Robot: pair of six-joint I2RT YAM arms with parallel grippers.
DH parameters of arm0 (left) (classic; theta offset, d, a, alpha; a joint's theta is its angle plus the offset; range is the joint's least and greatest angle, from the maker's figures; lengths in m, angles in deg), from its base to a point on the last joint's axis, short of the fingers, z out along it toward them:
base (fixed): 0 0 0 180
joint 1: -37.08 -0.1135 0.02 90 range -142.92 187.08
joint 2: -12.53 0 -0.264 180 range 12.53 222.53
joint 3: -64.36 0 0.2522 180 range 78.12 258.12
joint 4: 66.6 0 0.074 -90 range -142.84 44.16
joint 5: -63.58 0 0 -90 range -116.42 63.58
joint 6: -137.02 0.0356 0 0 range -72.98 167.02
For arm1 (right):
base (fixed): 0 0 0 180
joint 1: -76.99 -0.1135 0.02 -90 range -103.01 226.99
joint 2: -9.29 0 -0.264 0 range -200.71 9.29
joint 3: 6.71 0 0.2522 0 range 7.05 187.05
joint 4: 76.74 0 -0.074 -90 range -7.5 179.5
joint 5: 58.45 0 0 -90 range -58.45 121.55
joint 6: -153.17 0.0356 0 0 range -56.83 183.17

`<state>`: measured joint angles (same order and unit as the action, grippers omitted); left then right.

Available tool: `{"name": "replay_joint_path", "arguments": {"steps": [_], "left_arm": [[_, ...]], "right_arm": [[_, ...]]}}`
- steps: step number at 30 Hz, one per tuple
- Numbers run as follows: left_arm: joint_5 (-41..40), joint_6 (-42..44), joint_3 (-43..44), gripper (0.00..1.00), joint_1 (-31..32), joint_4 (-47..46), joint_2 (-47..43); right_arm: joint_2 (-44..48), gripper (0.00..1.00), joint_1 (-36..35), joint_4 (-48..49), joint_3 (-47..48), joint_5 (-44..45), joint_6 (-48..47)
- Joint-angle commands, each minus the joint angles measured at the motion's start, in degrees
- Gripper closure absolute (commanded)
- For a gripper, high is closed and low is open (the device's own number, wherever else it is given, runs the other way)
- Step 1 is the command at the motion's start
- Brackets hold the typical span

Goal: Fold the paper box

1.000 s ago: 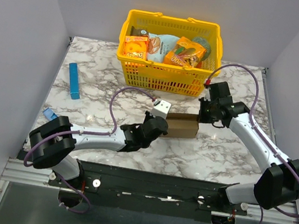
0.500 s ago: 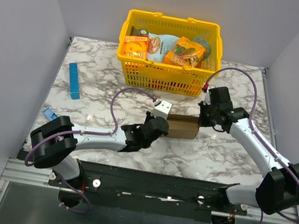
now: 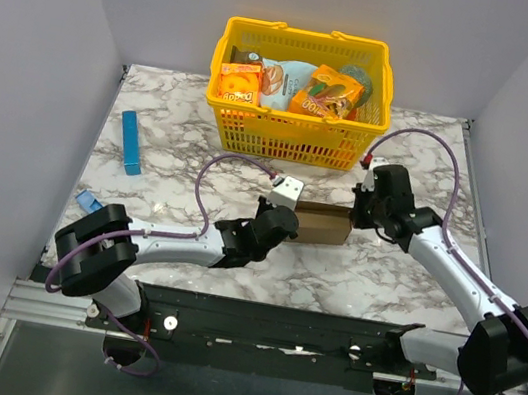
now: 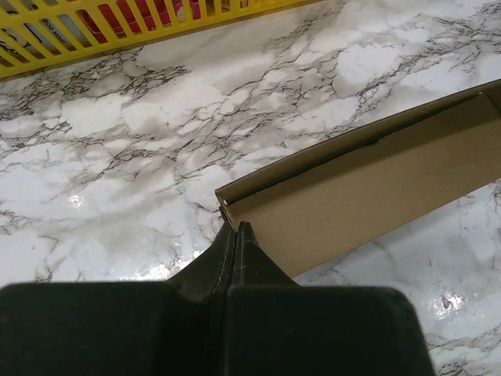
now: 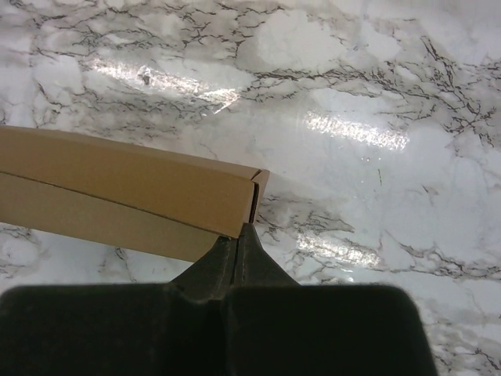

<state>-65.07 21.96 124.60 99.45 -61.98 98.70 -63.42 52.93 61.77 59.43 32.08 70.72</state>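
Brown paper box, ends partly covered.

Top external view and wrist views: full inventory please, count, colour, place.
plain brown cardboard paper box: one, brown, table centre, between claws
yellow plastic mesh basket: one, yellow, far edge, centre
orange printed snack packs: two, orange, inside basket
slim blue box: one, blue, left side
small light-blue object: one, near left edge, unclear what
white marble-patterned table: one, white, grey-veined
left claw: one, black, shut, tip at box's left end
right claw: one, black, shut, tip at box's right end
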Motion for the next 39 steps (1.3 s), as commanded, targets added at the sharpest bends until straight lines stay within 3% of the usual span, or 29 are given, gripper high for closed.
{"name": "replay_joint_path", "arguments": {"steps": [1, 22, 39], "left_arm": [[8.0, -4.7, -2.3, 1.00, 1.4, 1.7, 3.2], [14.7, -10.6, 1.2, 1.00, -2.1, 2.6, 1.8], [20.0, -13.0, -2.2, 1.00, -4.2, -1.4, 1.2]], "right_arm": [[2.2, 0.99, -2.2, 3.5, -4.7, -3.4, 2.2], [4.0, 0.99, -2.6, 6.7, -10.0, -1.0, 1.9], [4.4, 0.99, -2.8, 7.2, -10.9, -0.9, 1.9]]}}
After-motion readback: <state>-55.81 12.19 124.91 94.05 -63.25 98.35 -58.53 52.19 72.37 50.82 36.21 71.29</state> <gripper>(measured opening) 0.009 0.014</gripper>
